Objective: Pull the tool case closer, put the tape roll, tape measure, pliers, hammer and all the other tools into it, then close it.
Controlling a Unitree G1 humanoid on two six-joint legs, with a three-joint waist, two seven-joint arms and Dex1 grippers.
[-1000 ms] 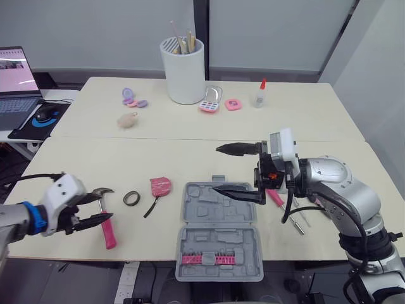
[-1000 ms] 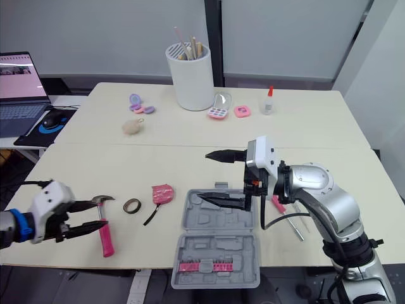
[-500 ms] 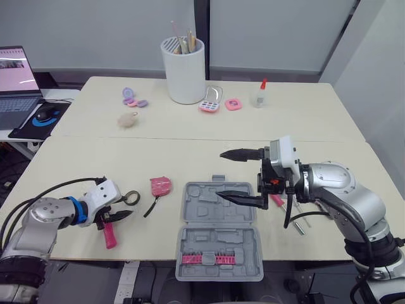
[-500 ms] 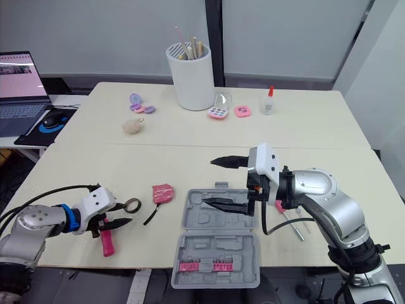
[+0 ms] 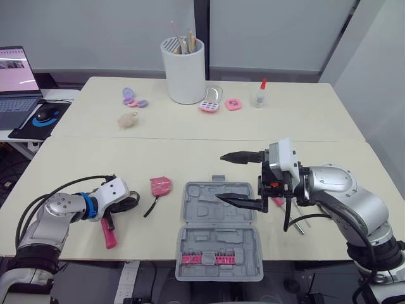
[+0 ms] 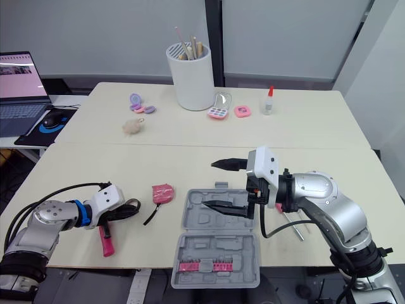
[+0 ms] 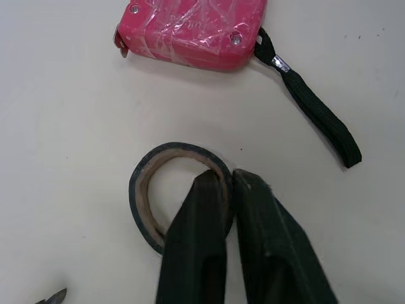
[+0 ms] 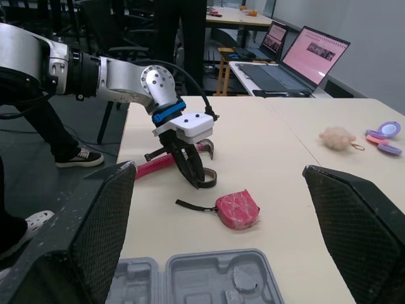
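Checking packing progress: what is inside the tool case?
The tool case holds a red strip of bits in its near half; bare moulded slots elsewhere, partly hidden by the right gripper.

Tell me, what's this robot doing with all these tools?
It is packing tools into the open grey tool case. Its left jaws pinch the wall of the black tape roll on the table, beside the pink tape measure and the hammer. Its right jaws hang wide open above the case, holding nothing.
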